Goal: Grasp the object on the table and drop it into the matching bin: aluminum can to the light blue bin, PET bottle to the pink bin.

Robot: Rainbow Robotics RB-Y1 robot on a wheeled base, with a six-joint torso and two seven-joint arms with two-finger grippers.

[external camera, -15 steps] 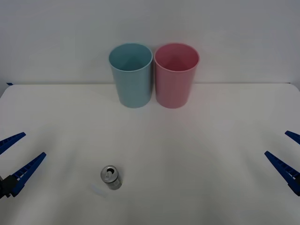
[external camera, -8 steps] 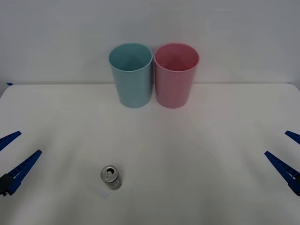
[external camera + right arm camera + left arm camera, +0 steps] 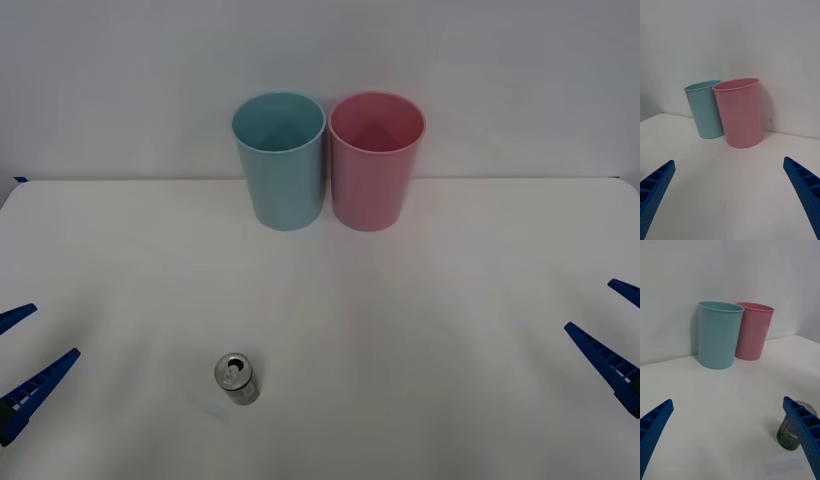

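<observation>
A small aluminum can (image 3: 237,378) with a silver top and dark side stands upright on the white table (image 3: 400,330), near the front left. In the left wrist view the can (image 3: 790,431) sits partly behind one blue finger. The light blue bin (image 3: 280,160) and the pink bin (image 3: 376,160) stand side by side at the table's back. My left gripper (image 3: 22,362) hangs open at the left edge, well left of the can. My right gripper (image 3: 612,335) is open at the far right edge, holding nothing.
A grey wall rises just behind the two bins. A faint pale rectangular mark (image 3: 783,466) lies on the table beside the can. Both bins (image 3: 726,112) show side by side in the right wrist view.
My left gripper has drawn back toward the left and lower edge of the front view. The can, the bins and the right gripper have not moved.
</observation>
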